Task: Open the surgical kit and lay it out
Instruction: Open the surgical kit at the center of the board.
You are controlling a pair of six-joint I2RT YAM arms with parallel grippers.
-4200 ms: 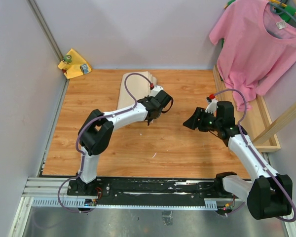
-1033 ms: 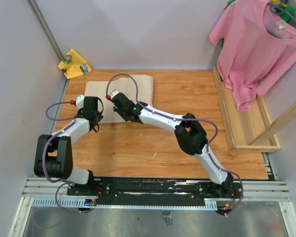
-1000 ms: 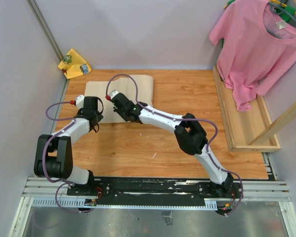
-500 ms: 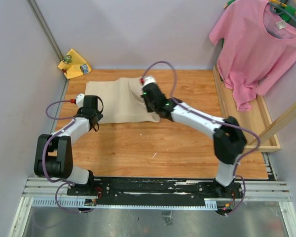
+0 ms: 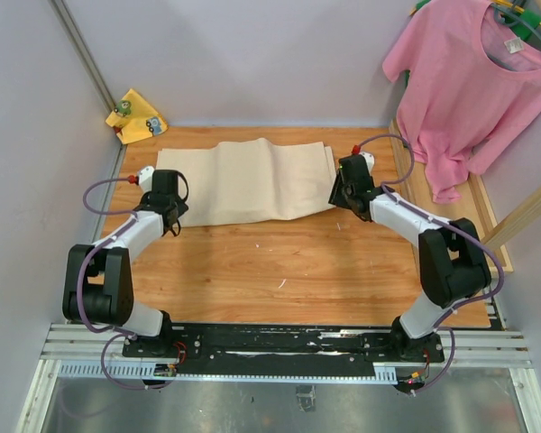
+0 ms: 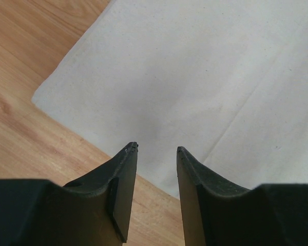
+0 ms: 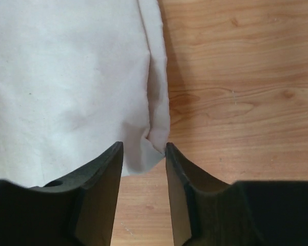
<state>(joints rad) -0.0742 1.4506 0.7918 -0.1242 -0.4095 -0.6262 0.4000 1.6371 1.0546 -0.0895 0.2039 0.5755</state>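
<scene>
The beige cloth wrap (image 5: 252, 180) lies flat, its long axis running left to right. The left gripper (image 6: 156, 149) and right gripper (image 7: 142, 144) are both spread over its near corners.

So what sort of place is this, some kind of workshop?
Probably a robotics test booth: a left arm and a right arm bolted to a metal rail, a wooden table walled in by plain panels, and a beige cloth laid out on it.
</scene>
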